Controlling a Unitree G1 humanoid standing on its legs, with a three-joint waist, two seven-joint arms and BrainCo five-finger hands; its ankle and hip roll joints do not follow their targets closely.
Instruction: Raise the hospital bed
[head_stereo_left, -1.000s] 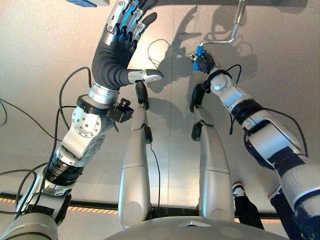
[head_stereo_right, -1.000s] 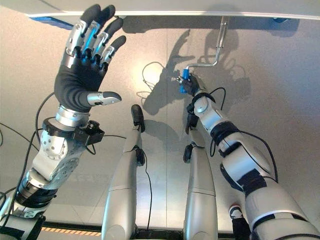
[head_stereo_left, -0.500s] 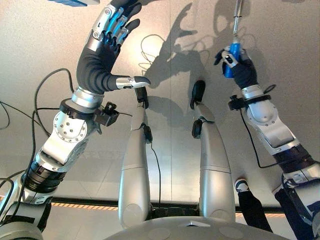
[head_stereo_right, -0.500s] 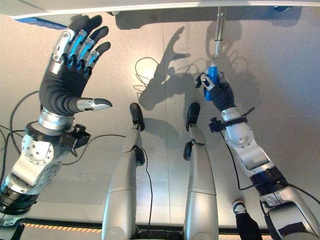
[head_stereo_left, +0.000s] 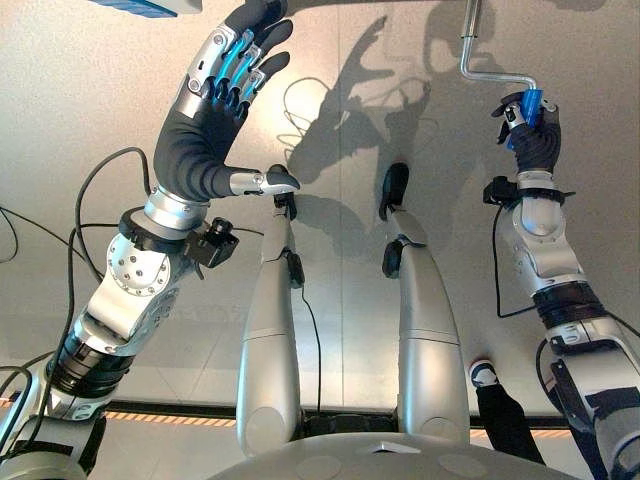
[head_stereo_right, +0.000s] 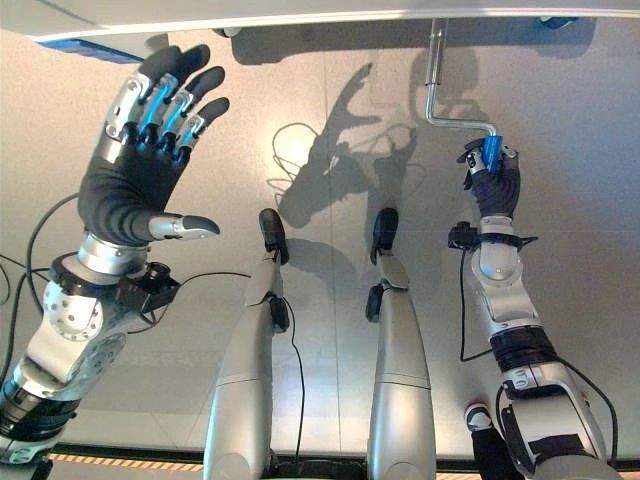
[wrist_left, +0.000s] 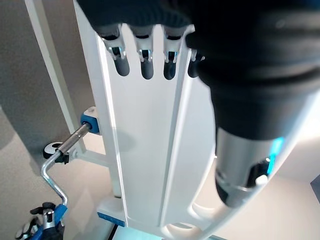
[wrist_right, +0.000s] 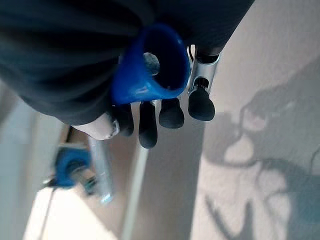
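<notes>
The bed's metal crank (head_stereo_left: 478, 72) hangs down from the bed's edge (head_stereo_right: 300, 15) at the top right. Its blue handle (head_stereo_right: 489, 150) now sits to the right of the shaft. My right hand (head_stereo_right: 494, 188) is shut on that handle; in the right wrist view the blue handle (wrist_right: 150, 65) pokes out of the fist, with the curled fingers (wrist_right: 172, 112) below it. My left hand (head_stereo_left: 205, 120) is raised at the upper left, open with spread fingers. In the left wrist view its straight fingers (wrist_left: 142, 65) point at the white footboard (wrist_left: 145, 160), with the crank (wrist_left: 52, 170) beside it.
A blue bracket (wrist_left: 90, 122) holds the crank's shaft at the footboard's base. A blue corner piece (head_stereo_left: 150, 6) of the bed shows at the top left. A person's shoe (head_stereo_left: 478, 375) and dark trouser leg stand on the grey floor at the lower right.
My right hand has swung the blue handle from left of the shaft, past below it, over to its right, turning the crank. My left hand stays raised and open, barely shifted.
</notes>
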